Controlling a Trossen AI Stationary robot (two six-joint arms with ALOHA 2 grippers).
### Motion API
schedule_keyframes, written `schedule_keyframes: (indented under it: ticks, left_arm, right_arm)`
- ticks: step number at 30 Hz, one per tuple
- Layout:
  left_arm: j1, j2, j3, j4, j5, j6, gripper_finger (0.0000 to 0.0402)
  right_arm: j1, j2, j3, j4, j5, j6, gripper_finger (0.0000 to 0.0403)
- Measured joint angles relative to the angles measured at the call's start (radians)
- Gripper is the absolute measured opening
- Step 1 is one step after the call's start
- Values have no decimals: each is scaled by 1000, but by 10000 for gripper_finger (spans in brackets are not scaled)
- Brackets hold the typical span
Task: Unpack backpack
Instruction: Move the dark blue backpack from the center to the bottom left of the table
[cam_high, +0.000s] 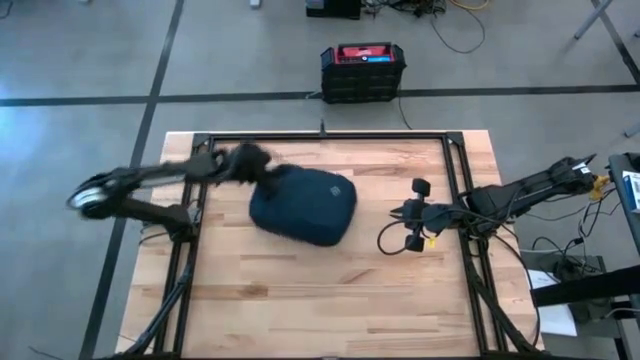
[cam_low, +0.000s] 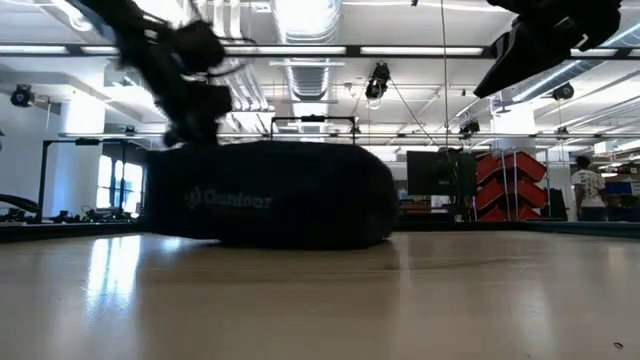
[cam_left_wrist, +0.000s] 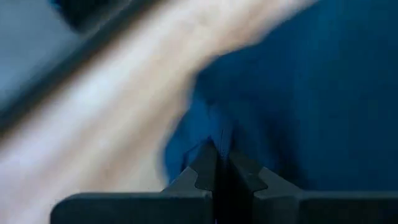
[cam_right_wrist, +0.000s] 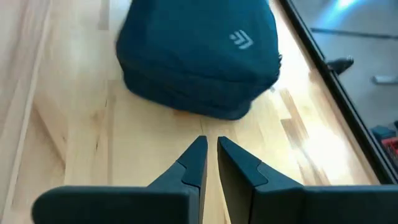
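Note:
The dark navy backpack (cam_high: 302, 205) lies flat on the wooden table near its middle, with its white logo (cam_right_wrist: 240, 40) facing up. In the low view the backpack (cam_low: 270, 195) rests on its broad underside. My left gripper (cam_high: 247, 160), blurred, is at the backpack's far left corner and is shut on its fabric. My right gripper (cam_right_wrist: 211, 144) hovers slightly open to the right of the backpack, a little off it, and holds nothing. In the low view the right arm (cam_low: 550, 35) is well above the table. My left gripper pinches a raised ridge of the backpack's blue fabric (cam_left_wrist: 214, 127) between its two shut fingers, at the bag's far left corner. It comes down from above and from the table's left. Blur hides whether this is a fold, a seam or a zip. The backpack lies on the table.
A black metal frame (cam_high: 320, 137) runs around the table top. A black crate with a red top (cam_high: 362, 70) stands on the floor beyond the far edge. Bare wood (cam_high: 320, 300) stretches from the backpack to the table's near edge.

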Motion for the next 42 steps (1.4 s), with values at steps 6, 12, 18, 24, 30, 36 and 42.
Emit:
schedule_keyframes:
  ticks: [6,12,18,24,30,36,42]
  left_arm:
    - [-351,-302,-198,-75,66,-125,0]
    - [-757,-464,-185,-332,97,-513,0]
    - [-1169,-475,-135,-448,88,-1049,0]
    - [-1400,-406,-68,-645,-26,-1319,0]
    - [-1403,-325,-65,-645,-94,-1290,0]
    - [-1387,-243,-46,-658,-124,-1276,0]
    - [-1387,-230,-8,-643,-73,-1235,29]
  right_arm:
    - [0,28,-5,222,-1,-103,24]
    - [0,78,-6,344,-10,-126,24]
    - [0,154,-6,343,-11,-43,24]
    - [0,285,-6,450,-96,6,24]
    - [0,470,-6,783,-189,-77,23]
    - [-2,574,21,888,-189,-133,24]
    - [6,554,58,844,-194,-150,27]
